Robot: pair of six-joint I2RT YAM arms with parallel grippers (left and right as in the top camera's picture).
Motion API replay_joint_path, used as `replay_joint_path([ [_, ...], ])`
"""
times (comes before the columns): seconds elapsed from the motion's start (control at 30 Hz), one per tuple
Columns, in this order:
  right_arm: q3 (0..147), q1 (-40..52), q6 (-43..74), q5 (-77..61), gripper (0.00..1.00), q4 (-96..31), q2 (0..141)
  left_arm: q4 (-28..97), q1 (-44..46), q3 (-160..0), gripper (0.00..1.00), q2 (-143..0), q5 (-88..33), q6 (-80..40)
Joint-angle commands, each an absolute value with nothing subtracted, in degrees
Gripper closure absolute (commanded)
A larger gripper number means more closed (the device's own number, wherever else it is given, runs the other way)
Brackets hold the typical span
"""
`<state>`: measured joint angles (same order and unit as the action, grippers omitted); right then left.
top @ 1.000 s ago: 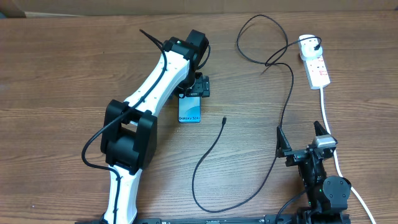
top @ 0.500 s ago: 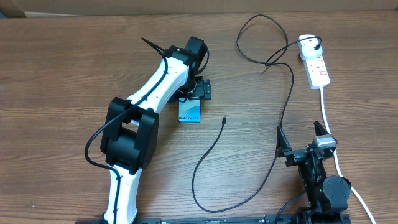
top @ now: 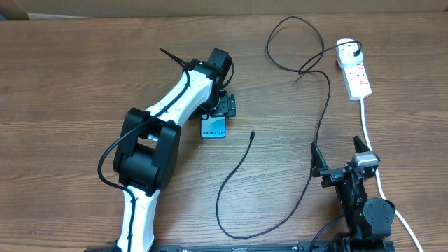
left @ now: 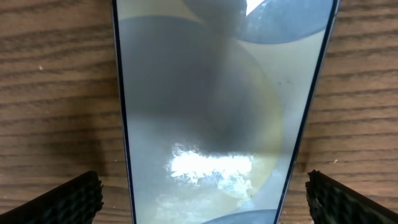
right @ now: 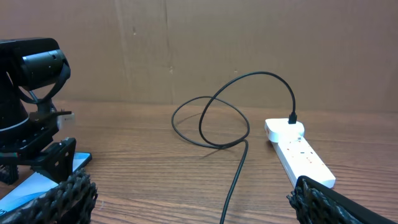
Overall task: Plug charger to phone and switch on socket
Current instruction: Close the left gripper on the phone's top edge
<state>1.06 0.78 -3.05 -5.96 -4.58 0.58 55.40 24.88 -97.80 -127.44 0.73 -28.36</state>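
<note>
Since last check, left gripper (top: 218, 112) slid lower over the phone (top: 214, 129) at frame centre, fingers spread wide either side. I see right gripper (top: 337, 150) at lower right, fingers apart. The charger tip (top: 252, 134) lies just right of phone, unplugged.

The phone (top: 214, 129) lies left of the charger (top: 251, 137), the socket (top: 355, 75) far right.

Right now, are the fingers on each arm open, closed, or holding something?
Left fingers: open, either side of the phone, not gripping it.
Right fingers: open, holding nothing.
</note>
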Motion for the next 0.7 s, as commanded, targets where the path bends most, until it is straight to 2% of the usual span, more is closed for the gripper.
replay_joint_path([
  [0.0, 0.5, 0.6, -3.3, -5.6, 0.00, -4.4, 0.2, 54.6, 25.2, -96.9, 0.00, -128.2, 3.2, -28.3],
  [0.67, 0.5, 0.6, -3.3, -5.6, 0.00, -4.4, 0.2, 52.0, 25.6, -94.0, 0.00, -128.2, 4.5, -28.3],
])
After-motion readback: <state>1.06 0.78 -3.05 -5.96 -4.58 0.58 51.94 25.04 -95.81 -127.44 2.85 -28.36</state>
